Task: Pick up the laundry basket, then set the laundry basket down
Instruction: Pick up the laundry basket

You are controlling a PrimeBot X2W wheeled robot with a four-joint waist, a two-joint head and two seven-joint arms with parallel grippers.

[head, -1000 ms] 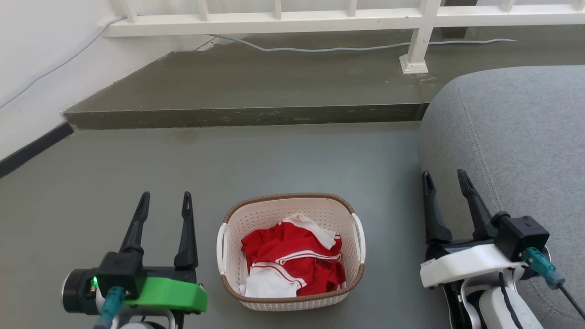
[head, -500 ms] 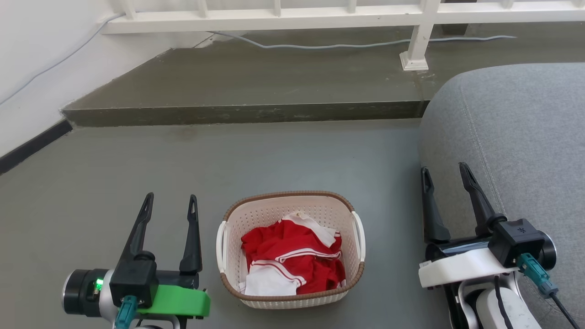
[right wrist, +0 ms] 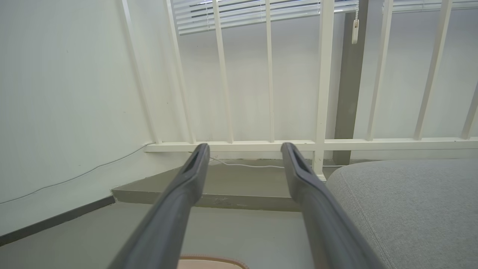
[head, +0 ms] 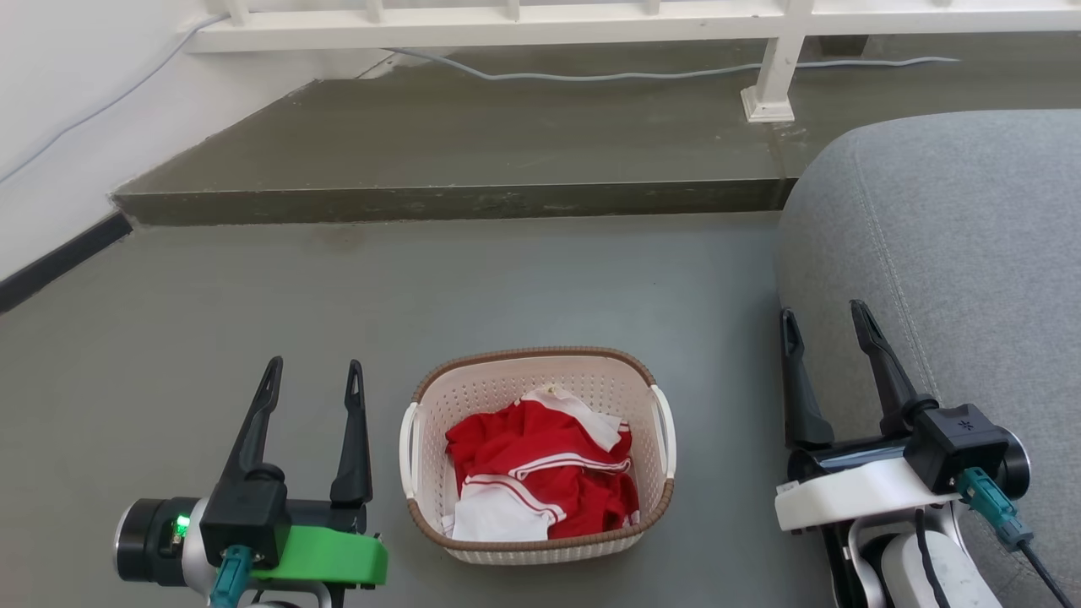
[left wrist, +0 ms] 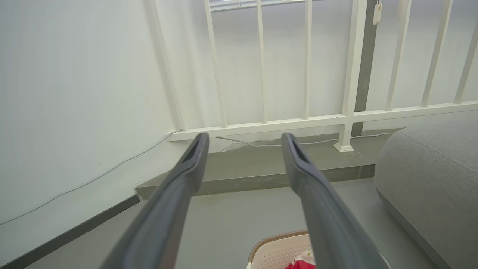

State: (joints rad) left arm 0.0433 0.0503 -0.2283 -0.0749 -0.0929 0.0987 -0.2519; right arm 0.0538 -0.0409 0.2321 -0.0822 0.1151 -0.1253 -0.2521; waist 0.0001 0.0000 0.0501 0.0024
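The laundry basket (head: 507, 388) stands on the grey floor at the bottom centre of the head view, cream-white and perforated, with a brown woven rim and white side handles. Red and white clothes (head: 540, 481) lie crumpled inside it. My left gripper (head: 314, 370) is open just left of the basket, apart from its handle. Over on the basket's right, my right gripper (head: 826, 319) is open too, beside the sofa. The left wrist view catches the basket's (left wrist: 278, 251) rim corner below that gripper (left wrist: 242, 138). A sliver of the basket's rim (right wrist: 213, 260) lies under the right gripper (right wrist: 244, 148).
A grey sofa (head: 954, 253) fills the right side, close to my right arm. A raised concrete step (head: 456, 198) crosses behind the basket, with a white railing (head: 507, 25) and a cable (head: 591, 76) on it. A white wall (head: 51, 127) with a dark skirting runs along the left.
The whole head view has drifted slightly, so the basket sits a little higher in the picture. My left gripper has shifted slightly right, toward the basket; both grippers stay open.
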